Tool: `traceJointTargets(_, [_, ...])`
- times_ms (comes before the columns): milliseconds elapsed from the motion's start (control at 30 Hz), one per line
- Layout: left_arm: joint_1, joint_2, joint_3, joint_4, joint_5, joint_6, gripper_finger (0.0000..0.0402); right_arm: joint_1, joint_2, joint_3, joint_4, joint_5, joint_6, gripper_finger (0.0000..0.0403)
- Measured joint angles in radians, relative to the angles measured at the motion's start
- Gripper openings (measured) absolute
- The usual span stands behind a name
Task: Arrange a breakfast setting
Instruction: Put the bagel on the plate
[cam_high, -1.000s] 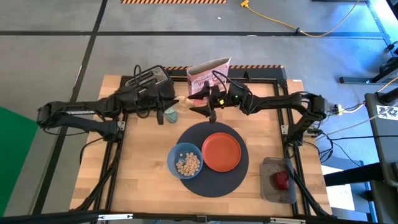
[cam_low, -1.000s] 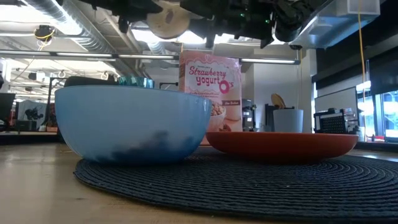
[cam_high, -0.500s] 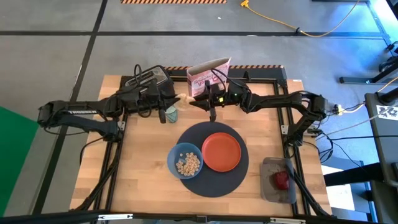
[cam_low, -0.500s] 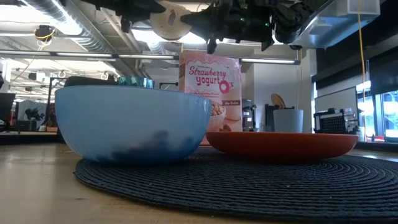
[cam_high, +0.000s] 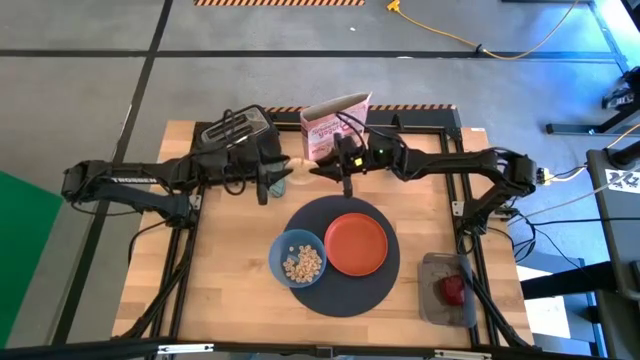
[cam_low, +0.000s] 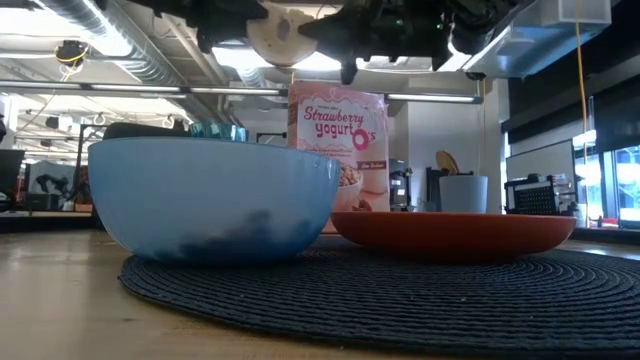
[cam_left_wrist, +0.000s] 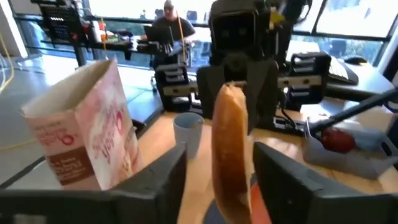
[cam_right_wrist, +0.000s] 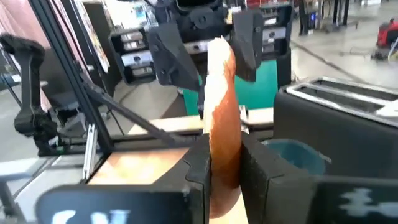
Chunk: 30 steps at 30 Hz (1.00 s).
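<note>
Spoon unseen; bagel half edge-on.

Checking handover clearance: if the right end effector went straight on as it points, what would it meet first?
Probably the left end effector, facing it with fingers spread around the bagel half that the right end effector grips; depth is unclear.

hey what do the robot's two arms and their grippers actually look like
Both arms are dark, nearly black, slim and jointed. The left arm bears pale lettering along its long link. The right arm has black cables looped near its wrist and small green lights there. The left gripper has broad dark angular fingers; the right gripper has flat black fingers.
</note>
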Motion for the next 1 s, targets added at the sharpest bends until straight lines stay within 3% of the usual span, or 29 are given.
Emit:
traceJointTargets(200, [-0.046,-0.005,0.000,-0.013,-0.005,0.001,0.0237,0.000,-0.051,0.001,-0.178,-0.003,-0.014,0.0048])
traceJointTargets(400, [-0.100,-0.005,0.000,-0.027,-0.011,0.029,0.0262,0.003,-0.111,0.001,-0.531,-0.034,-0.037,0.0048])
traceJointTargets(667, [-0.159,-0.005,0.000,-0.135,-0.206,0.004,0.0263,0.099,-0.125,-0.004,-0.847,0.026,-0.015,0.0048])
traceJointTargets(833, [-0.189,-0.005,0.000,-0.173,-0.229,-0.001,0.0263,0.155,-0.126,-0.093,-0.834,-0.015,0.027,0.0047])
traceJointTargets(1000, [-0.209,-0.005,0.000,-0.172,-0.246,-0.001,0.0263,0.153,-0.126,-0.232,-0.631,0.016,0.164,0.0037])
